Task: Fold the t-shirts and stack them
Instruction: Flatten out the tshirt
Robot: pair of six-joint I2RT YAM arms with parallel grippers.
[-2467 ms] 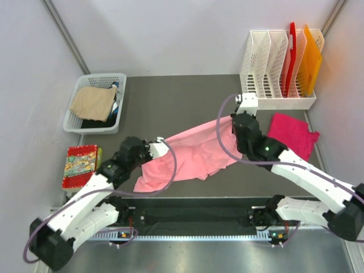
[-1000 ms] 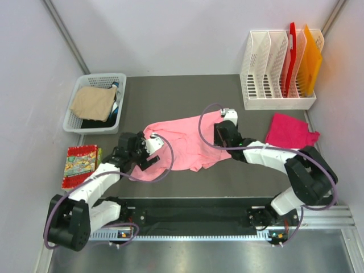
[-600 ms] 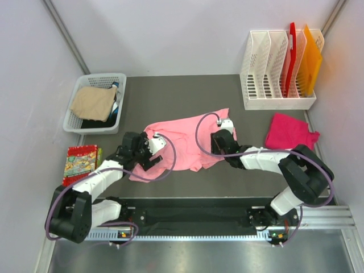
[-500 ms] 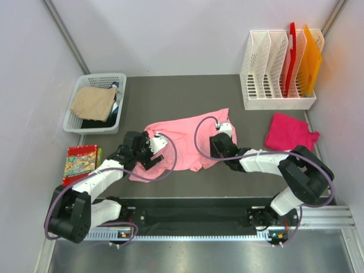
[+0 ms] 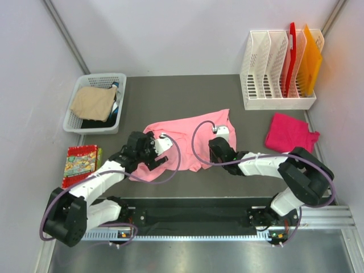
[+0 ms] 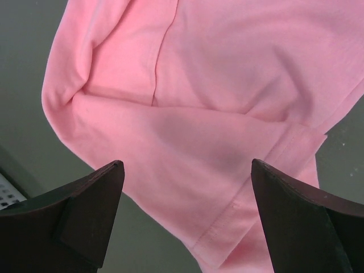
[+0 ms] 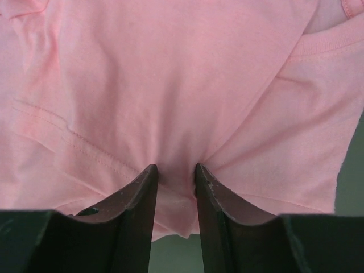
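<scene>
Salmon-pink t-shirt (image 5: 182,135): spread out but rumpled on middle of dark table (image 5: 170,94). At its near right edge, right gripper (image 5: 213,154), fingers pressed together on a small pinch of the pink cloth, wrinkles spreading from that place. Over its near left corner, left gripper (image 5: 153,159), fingers wide apart above a hemmed sleeve; contact with cloth not clear. Well to right of pink shirt, magenta t-shirt (image 5: 290,133), lying apart in a flat, folded bundle. Far to left of pink shirt, white basket (image 5: 77,122) holding beige cloth (image 5: 91,102).
</scene>
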